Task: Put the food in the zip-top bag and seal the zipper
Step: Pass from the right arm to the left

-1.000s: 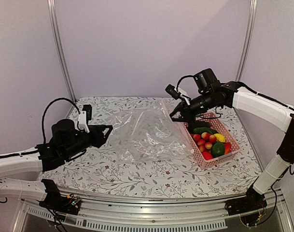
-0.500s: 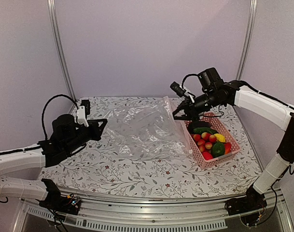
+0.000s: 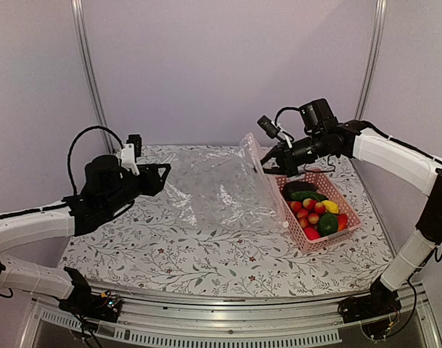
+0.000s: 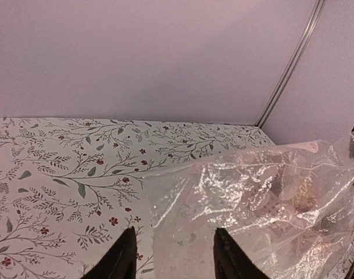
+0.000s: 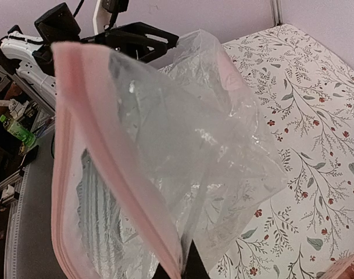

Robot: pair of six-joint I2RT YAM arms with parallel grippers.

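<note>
The clear zip-top bag [image 3: 221,192] hangs spread out above mid-table, its right edge lifted. My right gripper [image 3: 268,164] is shut on that raised mouth edge. In the right wrist view the zipper [image 5: 107,157] shows as a pinkish strip running down to my right gripper [image 5: 191,264]. My left gripper [image 3: 162,177] hangs open at the bag's left edge. In the left wrist view the bag [image 4: 252,203] spreads ahead of the left gripper [image 4: 174,258], its corner between the spread fingers. The food [image 3: 313,210], red, green and yellow pieces, sits in the pink basket [image 3: 324,243].
The basket stands at the right of the floral tablecloth [image 3: 206,254], just under my right arm. Pale walls with metal posts [image 3: 90,80] close the back and sides. My left arm [image 5: 130,35] shows beyond the bag in the right wrist view.
My right gripper has lifted the bag's mouth edge higher and a little backward. My left gripper has risen and moved toward the bag's left edge.
</note>
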